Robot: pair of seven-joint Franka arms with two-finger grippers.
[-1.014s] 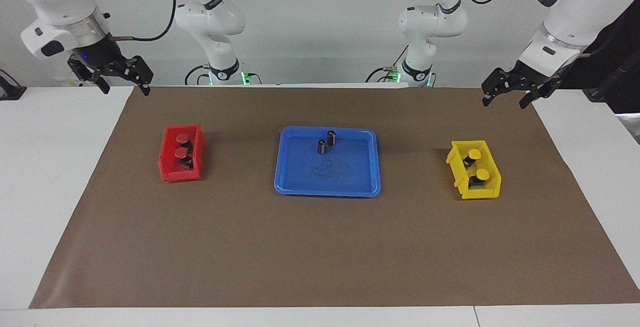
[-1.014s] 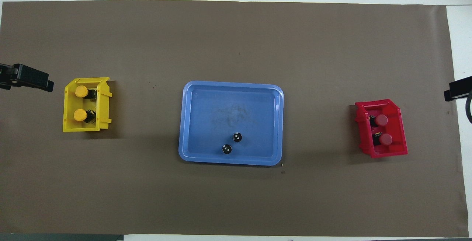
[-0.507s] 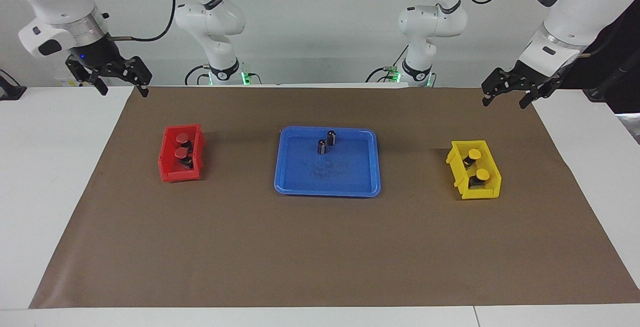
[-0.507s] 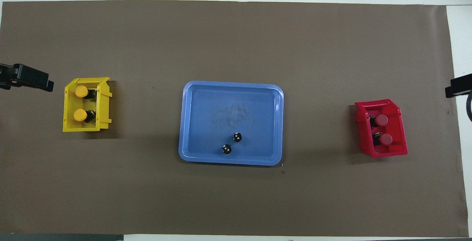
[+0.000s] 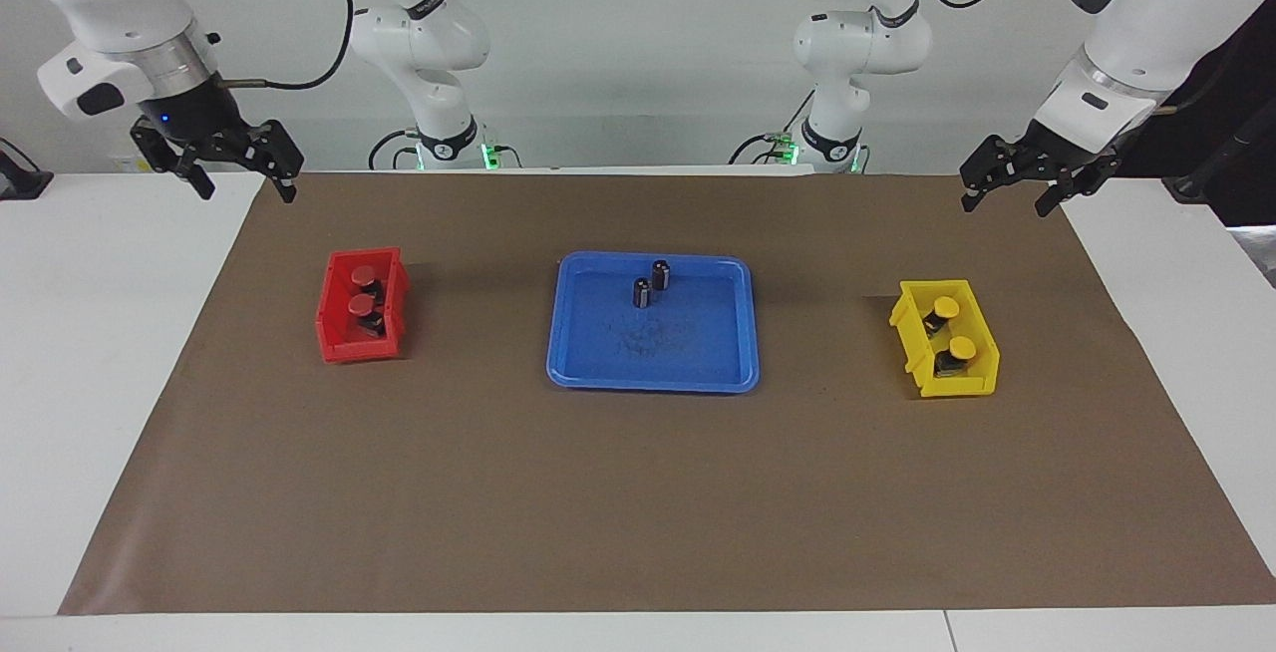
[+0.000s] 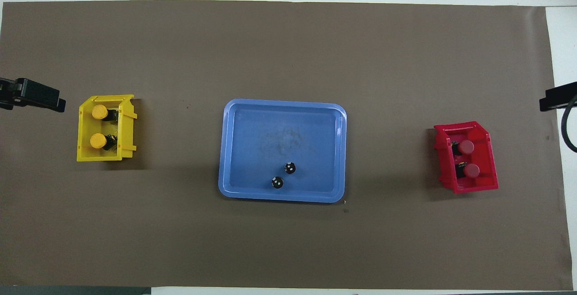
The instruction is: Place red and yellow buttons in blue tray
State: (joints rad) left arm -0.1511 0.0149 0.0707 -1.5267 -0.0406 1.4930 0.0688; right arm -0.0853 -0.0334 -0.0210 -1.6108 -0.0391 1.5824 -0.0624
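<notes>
The blue tray (image 5: 688, 358) lies mid-table and also shows in the overhead view (image 6: 270, 128). Two red buttons (image 5: 360, 290) sit in a red bin (image 5: 334, 333) toward the right arm's end; they also show from overhead (image 6: 468, 159). Two yellow buttons (image 5: 953, 327) sit in a yellow bin (image 5: 962, 385) toward the left arm's end, also seen from overhead (image 6: 98, 126). My right gripper (image 5: 247, 189) is open and empty, raised by the mat's side edge near the red bin. My left gripper (image 5: 1005, 201) is open and empty, raised over the mat's side edge near the yellow bin.
Two dark capless cylinders (image 5: 651, 284) stand in the tray on the side nearer the robots, also seen from overhead (image 6: 284, 175). A brown mat (image 5: 638, 492) covers the table between white margins.
My right gripper has shifted slightly by its side edge of the mat. The left arm, the bins, the buttons and the tray have not moved.
</notes>
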